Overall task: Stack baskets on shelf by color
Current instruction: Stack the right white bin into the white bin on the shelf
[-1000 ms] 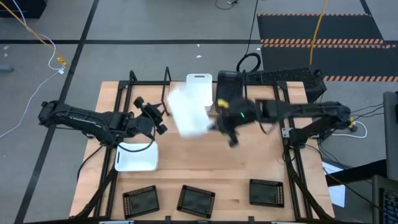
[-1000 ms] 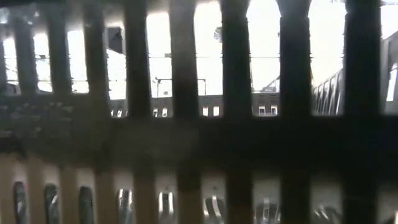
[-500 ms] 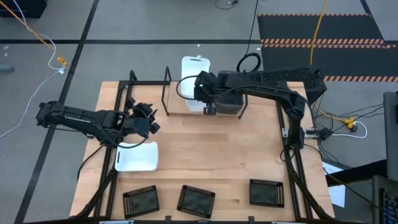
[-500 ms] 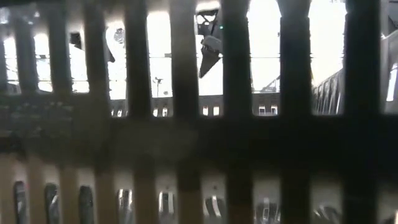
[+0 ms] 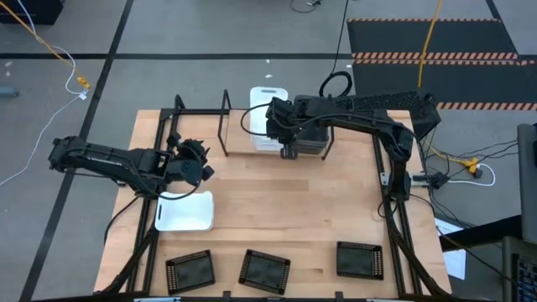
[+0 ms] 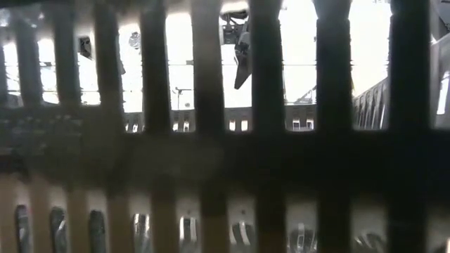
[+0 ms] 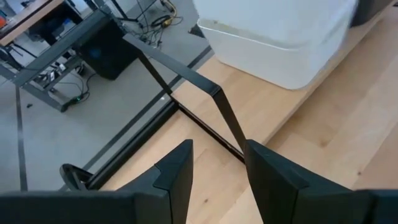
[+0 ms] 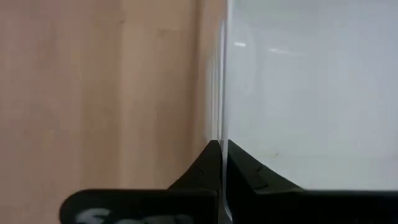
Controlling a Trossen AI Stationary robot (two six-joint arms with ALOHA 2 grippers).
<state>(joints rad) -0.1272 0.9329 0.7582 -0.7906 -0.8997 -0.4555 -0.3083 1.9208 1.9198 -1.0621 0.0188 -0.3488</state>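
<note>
Right wrist view: right hand [image 8: 221,163] pinched on white basket's [image 8: 311,87] thin wall.

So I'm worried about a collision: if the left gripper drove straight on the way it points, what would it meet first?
Probably the thin black rod of the shelf frame, which crosses just beyond the left gripper and its open fingers; the white basket lies farther on. Depth is unclear.

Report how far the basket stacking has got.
Done: dark baskets sit on the shelf. In hand: the right gripper is shut on the white basket's wall at the shelf. Left: another white basket beside the left gripper, and three black trays along the front edge.
</note>
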